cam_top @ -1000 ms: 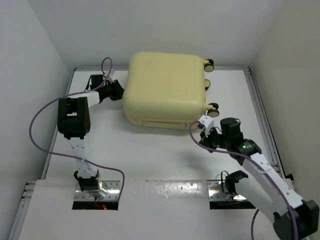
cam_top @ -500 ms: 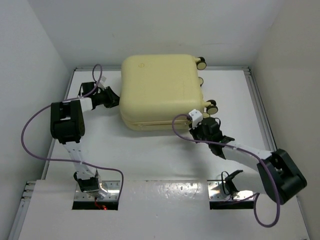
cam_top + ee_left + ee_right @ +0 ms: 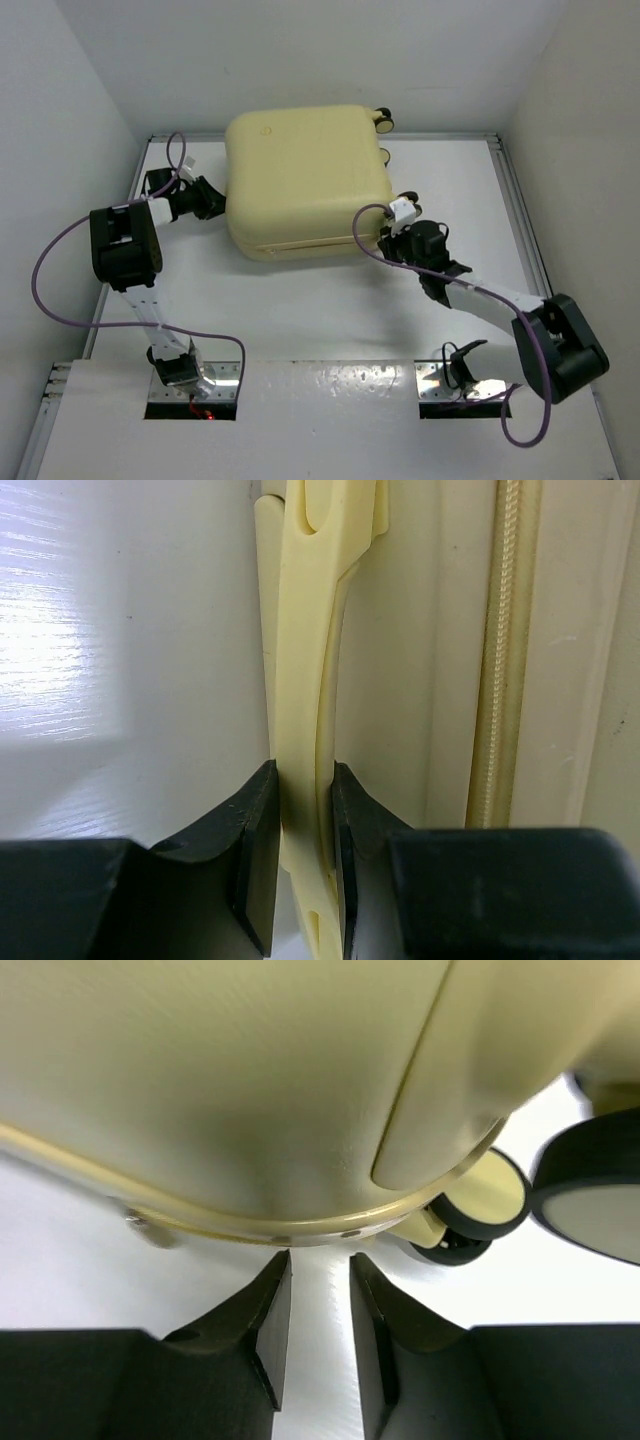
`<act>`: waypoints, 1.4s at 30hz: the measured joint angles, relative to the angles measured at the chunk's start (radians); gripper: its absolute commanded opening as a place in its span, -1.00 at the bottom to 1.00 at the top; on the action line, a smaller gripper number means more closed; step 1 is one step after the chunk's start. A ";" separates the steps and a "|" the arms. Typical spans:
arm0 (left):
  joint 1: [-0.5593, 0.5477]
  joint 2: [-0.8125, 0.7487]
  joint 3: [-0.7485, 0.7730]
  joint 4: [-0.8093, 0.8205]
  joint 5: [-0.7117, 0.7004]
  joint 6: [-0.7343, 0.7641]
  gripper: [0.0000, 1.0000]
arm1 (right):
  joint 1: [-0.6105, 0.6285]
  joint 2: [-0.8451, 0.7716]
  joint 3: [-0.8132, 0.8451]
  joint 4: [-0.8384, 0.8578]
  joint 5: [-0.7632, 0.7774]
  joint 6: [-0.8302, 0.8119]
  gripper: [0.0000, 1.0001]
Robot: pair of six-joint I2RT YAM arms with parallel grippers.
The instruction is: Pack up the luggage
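Closed luggage (image 3: 300, 180), flat on the table (image 3: 300, 320), far middle, wheels (image 3: 383, 118) toward the far right. In left wrist view, zipper (image 3: 505, 630) running along the side; cannot tell whether closed all the way round.

At its left side, left gripper (image 3: 205, 200) clamped on the pale side handle (image 3: 305, 660), pads (image 3: 260, 850) pressing both faces. At the near right corner, right gripper (image 3: 398, 232) low beside 2 wheels, fingers a narrow gap apart, gripping nothing, bare table between them.

Risks, judged from here:
- Thin, smooth side handle pinched by small pads: likely to slide out under a hard or sideways pull, leaving the luggage skewed.
- Only 1 real grip on a big shell: prone to pivoting about that grip instead of sliding straight, possibly drifting toward the far edge.
- Right fingertips low under the rounded corner: could wedge beneath the shell or catch a wheel during a push, jamming the arm or tipping the luggage.
- Purple cable (image 3: 353, 235) looped across the near right corner: may snag there or on a wheel.
- No packing possible with the lid shut; prying at the shell before running the zipper open would strain both arms and might pop the left grip loose.
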 measured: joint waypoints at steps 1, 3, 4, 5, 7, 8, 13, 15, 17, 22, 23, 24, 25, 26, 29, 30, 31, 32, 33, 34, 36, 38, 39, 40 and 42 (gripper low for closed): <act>0.000 0.000 0.000 0.000 0.000 -0.002 -1.00 | -0.002 -0.030 0.000 -0.014 -0.015 0.011 -0.39; 0.000 0.000 0.000 0.001 -0.001 -0.008 -1.00 | -0.004 -0.082 -0.001 -0.040 -0.043 0.042 -0.39; 0.000 0.000 0.000 0.002 -0.001 -0.012 -1.00 | 0.000 -0.104 -0.001 -0.051 -0.051 0.071 -0.39; 0.000 0.000 0.000 0.004 -0.002 -0.018 -1.00 | 0.006 -0.118 -0.001 -0.060 -0.053 0.100 -0.28; 0.000 0.000 -0.004 0.010 -0.002 -0.033 -1.00 | 0.036 -0.127 -0.004 -0.078 -0.045 0.164 0.09; 0.000 0.000 -0.007 0.018 -0.002 -0.042 -1.00 | 0.057 -0.126 -0.013 -0.079 -0.041 0.195 0.18; 0.003 -0.003 -0.037 0.072 0.001 -0.094 -1.00 | 0.175 -0.101 -0.120 -0.048 0.016 0.254 0.28; 0.003 -0.007 -0.044 0.084 -0.002 -0.105 -1.00 | 0.187 -0.084 -0.162 -0.029 0.034 0.282 0.28; 0.003 -0.009 -0.051 0.094 -0.004 -0.112 -1.00 | 0.188 -0.075 -0.187 -0.023 0.063 0.291 0.15; 0.003 -0.010 -0.060 0.109 -0.005 -0.126 -1.00 | 0.202 -0.063 -0.201 0.053 0.155 0.287 -0.08; 0.003 -0.011 -0.061 0.111 -0.006 -0.127 -1.00 | 0.203 -0.057 -0.200 0.072 0.167 0.288 -0.08; 0.003 -0.011 -0.062 0.114 -0.007 -0.130 -1.00 | 0.204 -0.050 -0.196 0.085 0.177 0.287 -0.08; 0.003 -0.011 -0.062 0.116 -0.008 -0.133 -1.00 | 0.206 -0.039 -0.190 0.098 0.188 0.287 -0.08; 0.003 -0.011 -0.064 0.118 -0.008 -0.135 -1.00 | 0.211 -0.029 -0.182 0.115 0.196 0.287 -0.08; 0.003 -0.011 -0.066 0.123 -0.008 -0.139 -1.00 | 0.235 -0.007 -0.156 0.165 0.213 0.278 -0.08; 0.003 -0.011 -0.066 0.124 -0.008 -0.140 -1.00 | 0.242 -0.002 -0.148 0.185 0.218 0.274 -0.05; 0.003 -0.011 -0.066 0.124 -0.008 -0.141 -1.00 | 0.248 0.004 -0.140 0.205 0.221 0.268 -0.02; 0.003 -0.011 -0.066 0.124 -0.008 -0.142 -1.00 | 0.252 0.011 -0.132 0.221 0.222 0.264 0.02; 0.003 -0.011 -0.066 0.124 -0.008 -0.144 -1.00 | 0.253 0.016 -0.126 0.237 0.221 0.261 0.10; 0.003 -0.011 -0.066 0.124 -0.009 -0.145 -1.00 | 0.255 0.020 -0.120 0.246 0.221 0.260 0.10; 0.003 -0.011 -0.066 0.124 -0.009 -0.146 -1.00 | 0.259 0.028 -0.109 0.260 0.222 0.255 0.10; 0.003 -0.011 -0.066 0.125 -0.009 -0.151 -1.00 | 0.259 0.037 -0.100 0.266 0.228 0.254 0.10; 0.003 -0.011 -0.066 0.125 -0.009 -0.153 -1.00 | 0.259 0.042 -0.096 0.268 0.232 0.254 0.10; 0.003 -0.011 -0.066 0.125 -0.009 -0.154 -1.00 | 0.255 0.049 -0.092 0.269 0.238 0.254 0.10; 0.003 -0.011 -0.066 0.125 -0.010 -0.156 -1.00 | 0.245 0.066 -0.083 0.269 0.243 0.254 0.10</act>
